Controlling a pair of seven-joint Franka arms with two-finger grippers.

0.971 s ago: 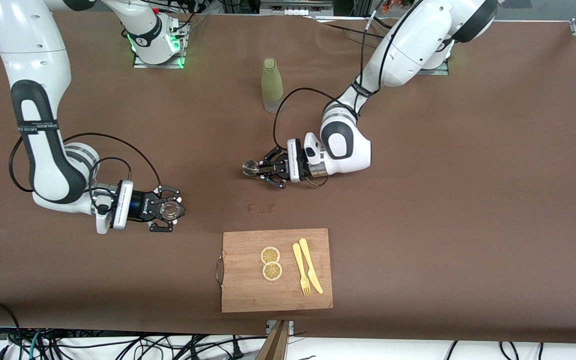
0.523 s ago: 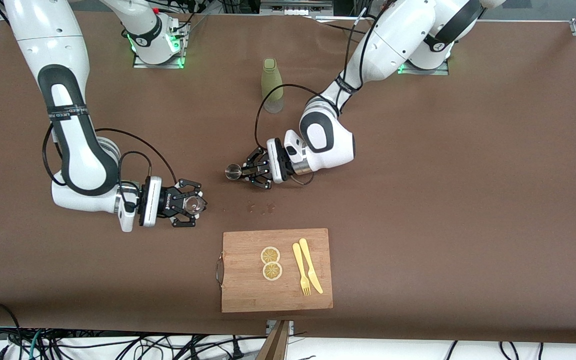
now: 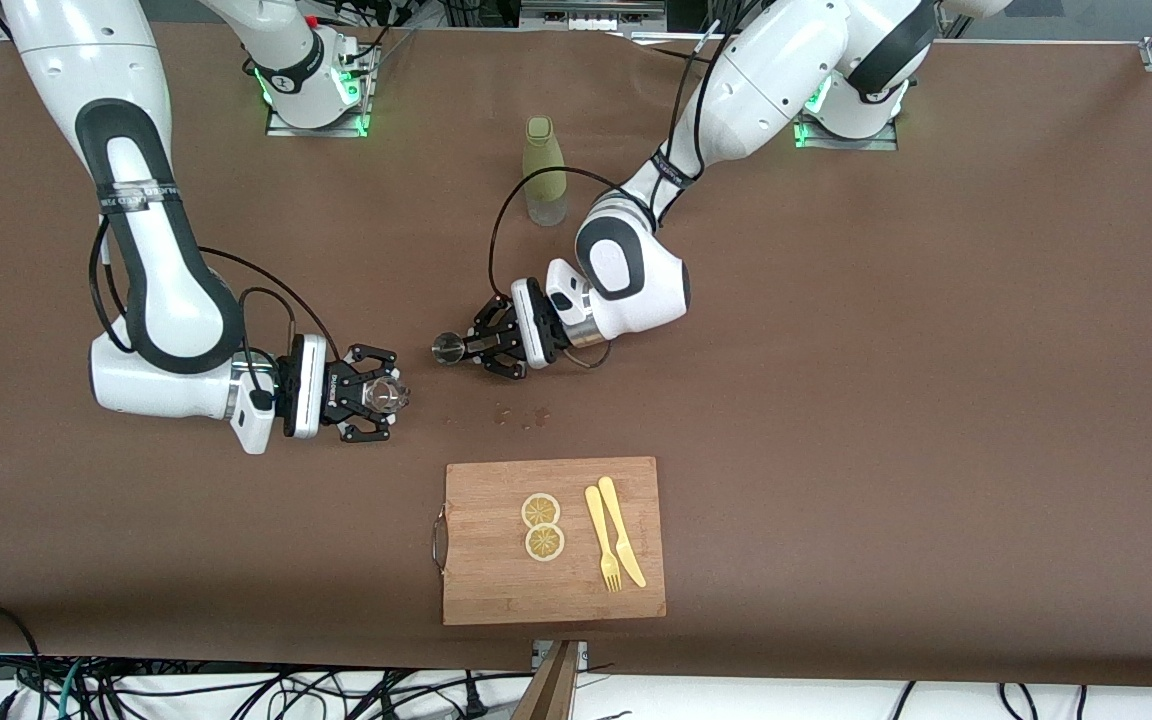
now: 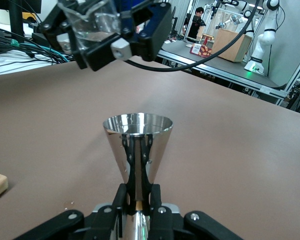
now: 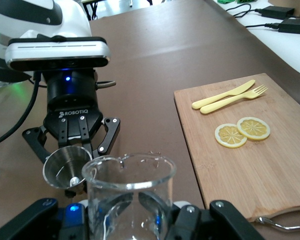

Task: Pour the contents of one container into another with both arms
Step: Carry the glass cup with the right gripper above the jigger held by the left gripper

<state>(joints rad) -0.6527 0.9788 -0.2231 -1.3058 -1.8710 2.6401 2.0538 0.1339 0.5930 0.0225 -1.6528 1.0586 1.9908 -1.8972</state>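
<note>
Jigger point(image 4: 136, 150) base behind claw fingers point(image 4: 121, 200)

Bare brown table point(image 3: 886, 400) fills the frame's right half and lower left, open to passage. At centre, only a narrow gap separates the left gripper point(image 3: 464, 347) holding the jigger point(image 3: 448, 348) and the right gripper point(image 3: 388, 395) holding the glass point(image 3: 386, 394). The green bottle point(image 3: 544, 172) blocks upper centre; the cutting board point(image 3: 553, 540) occupies lower centre.
</note>
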